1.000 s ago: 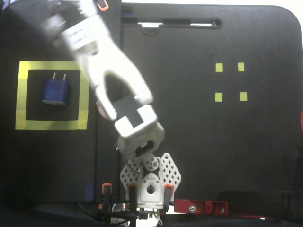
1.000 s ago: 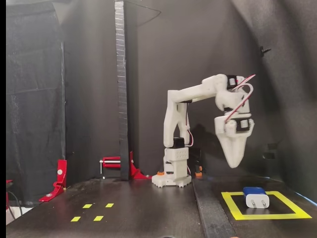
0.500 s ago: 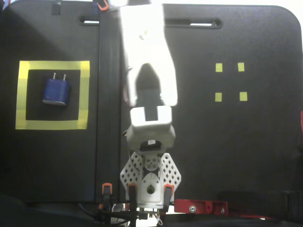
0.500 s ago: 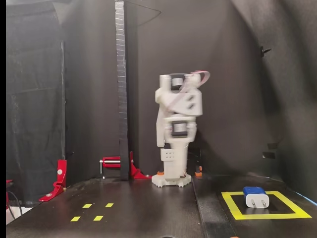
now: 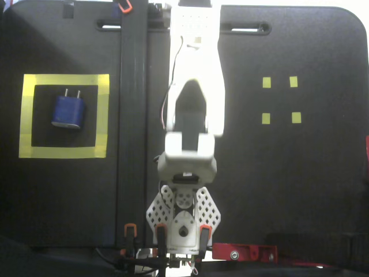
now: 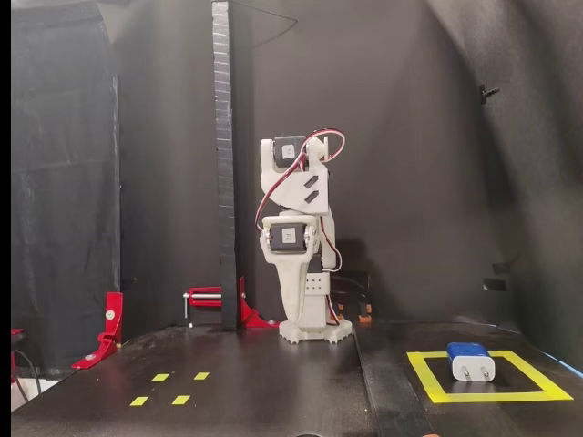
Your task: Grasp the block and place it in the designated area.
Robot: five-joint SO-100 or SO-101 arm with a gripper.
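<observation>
The table is a flat black board with rounded corners, seen from above in a fixed view, with a raised black strip running from 12 to 6 o'clock just left of centre. In the side-on fixed view the room is draped in black cloth, and a tall black post stands at the back, red clamps near its foot.

The block lies flat inside the yellow tape square at about 9 o'clock from the board's centre, its two prongs pointing toward 12 o'clock. In the side-on view the block sits at about 4 o'clock, within the square, prongs facing the camera.

Four small yellow markers sit at about 2 o'clock from above, well apart from the square.

The white arm stands over the middle of the board, well away from the block. The gripper hangs downward, empty; its fingers are closed.
</observation>
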